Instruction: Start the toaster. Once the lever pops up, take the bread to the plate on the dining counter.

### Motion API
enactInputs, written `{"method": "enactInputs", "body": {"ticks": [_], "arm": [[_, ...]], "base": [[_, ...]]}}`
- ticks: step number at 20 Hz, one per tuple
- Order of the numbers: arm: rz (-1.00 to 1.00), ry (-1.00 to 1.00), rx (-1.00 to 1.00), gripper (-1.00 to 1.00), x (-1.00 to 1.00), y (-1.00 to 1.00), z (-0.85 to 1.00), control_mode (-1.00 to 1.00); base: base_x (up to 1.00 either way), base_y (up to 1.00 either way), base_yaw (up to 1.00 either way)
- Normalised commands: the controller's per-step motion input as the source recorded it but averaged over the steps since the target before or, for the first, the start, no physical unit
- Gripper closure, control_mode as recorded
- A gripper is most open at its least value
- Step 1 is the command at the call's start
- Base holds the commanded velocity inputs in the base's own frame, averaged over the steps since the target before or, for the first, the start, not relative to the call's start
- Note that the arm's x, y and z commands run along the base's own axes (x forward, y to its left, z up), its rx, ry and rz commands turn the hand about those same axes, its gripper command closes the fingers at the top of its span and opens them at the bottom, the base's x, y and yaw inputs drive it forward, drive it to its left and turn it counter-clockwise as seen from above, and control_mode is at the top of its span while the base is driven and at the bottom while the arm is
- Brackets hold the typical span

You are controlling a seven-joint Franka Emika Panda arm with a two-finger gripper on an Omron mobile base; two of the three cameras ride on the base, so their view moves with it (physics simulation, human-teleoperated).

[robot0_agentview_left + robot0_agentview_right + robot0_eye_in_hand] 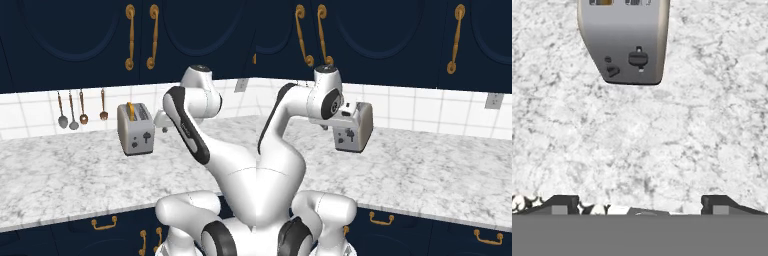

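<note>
- Four utensils (80, 111), spoons and ladles with copper handles, hang on the white tiled wall behind the surface's back edge, left of the toaster and well clear of it.
- The marbled surface (60, 175) carries the toaster and appears otherwise bare; navy cupboards (75, 40) with brass handles sit above it and navy drawers below its front edge.
- The toaster (136, 129) stands upright near the back edge, its end face with the dark knob turned toward the front, likely so the lever side faces the robot.
- The bread (130, 110) stands on edge in one slot, its golden top poking above the toaster, which suggests toasting has not begun.
- The claw (640, 202) hovers above the surface in front of the toaster's end face, its two dark tips spread wide apart and holding nothing, seemingly lined up to reach the lever.
- Nothing lies between the claw and the toaster.
- A wall socket (494, 101) sits on the tiles toward the right end, well apart.
</note>
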Motion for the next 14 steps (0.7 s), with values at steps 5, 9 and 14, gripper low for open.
{"method": "enactInputs", "body": {"ticks": [5,9,14], "arm": [[-0.01,0.0,0.0,-1.0,0.37,0.2,-0.21,-1.0],[0.0,0.0,0.0,-1.0,0.47,0.03,-0.08,-1.0],[0.0,-0.01,-0.03,-1.0,0.63,0.04,-0.23,-1.0]], "base": [[0.0,0.0,0.0],[0.0,0.0,0.0],[0.0,0.0,0.0]]}}
